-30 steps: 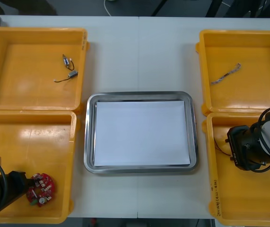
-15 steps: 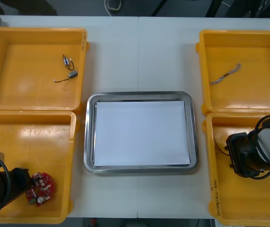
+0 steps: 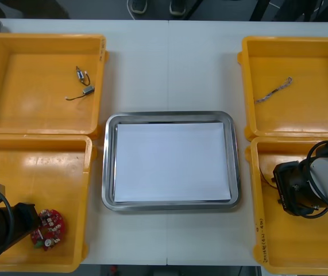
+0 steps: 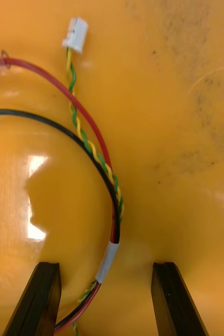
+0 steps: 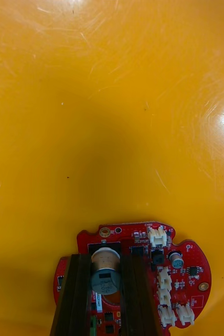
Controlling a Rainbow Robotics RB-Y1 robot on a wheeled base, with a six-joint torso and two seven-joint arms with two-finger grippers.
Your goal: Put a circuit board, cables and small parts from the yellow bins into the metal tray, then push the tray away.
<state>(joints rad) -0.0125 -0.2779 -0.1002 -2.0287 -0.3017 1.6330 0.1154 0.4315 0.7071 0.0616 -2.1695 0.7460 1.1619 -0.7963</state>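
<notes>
A round red circuit board (image 3: 51,224) lies in the near left yellow bin (image 3: 37,178). My left gripper (image 3: 36,225) is down on it. In the left wrist view the left gripper (image 5: 105,268) is shut on the circuit board (image 5: 188,273), its black fingers (image 5: 77,294) pinching a metal can on the board. My right gripper (image 3: 278,187) hangs over the near right yellow bin (image 3: 301,247). It stands open (image 4: 106,268) astride a bundle of red, black and twisted yellow cables (image 4: 98,152) on the bin floor. The metal tray (image 3: 169,115), white inside, sits between the bins.
The far left bin (image 3: 31,109) holds small metal parts (image 3: 83,82). A twisted cable (image 3: 274,90) lies in the far right bin (image 3: 313,115). Bin walls rise close around both grippers.
The left fingers have come together onto the circuit board. The right gripper has shifted slightly toward the bin's left wall and stays open.
</notes>
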